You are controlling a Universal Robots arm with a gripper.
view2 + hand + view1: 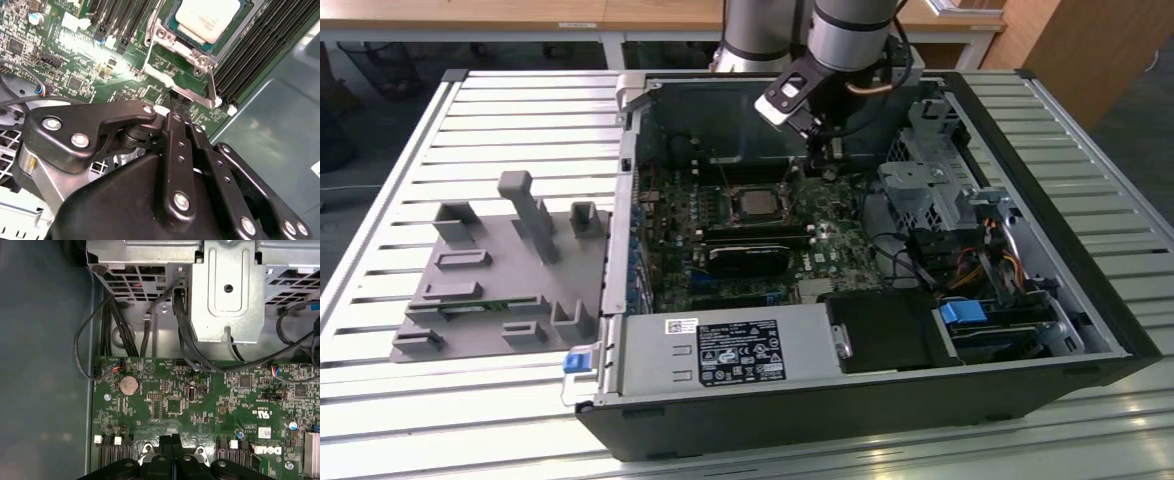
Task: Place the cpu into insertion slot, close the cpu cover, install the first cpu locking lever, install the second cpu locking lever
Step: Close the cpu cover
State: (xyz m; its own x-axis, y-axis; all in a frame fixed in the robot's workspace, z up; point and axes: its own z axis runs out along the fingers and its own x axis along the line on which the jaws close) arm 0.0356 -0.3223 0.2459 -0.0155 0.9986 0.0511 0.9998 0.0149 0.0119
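Second wrist view, nearest first: the gripper (179, 104) shows its black links up close. Its tips are drawn together and set down at the silvery tab on the near edge of the cover (175, 47). They pinch nothing. Just beyond, the cover stands open, tilted up on the near side of the cpu (207, 17), which sits in its square recess with the pale metal top showing. A thin lever (213, 85) runs along one side of the socket, and the memory slots (255, 50) lie past it.

In the first wrist view the two fingers (166, 444) meet with no gap over the green board (170, 405). Farther on are a coin cell (128, 385), black cables (185, 325) and a metal drive cage (227, 290).

In the exterior view the power supply (720, 352) is nearest, then a long black card (747, 258). Next comes the slot (732, 205) holding the cpu, with the gripper just beyond it, towards the exterior view's right. The arm (847, 30) rises behind. A grey fixture (494, 270) rests on the slatted table (400, 140), beside the case (1107, 330) on the exterior view's left.
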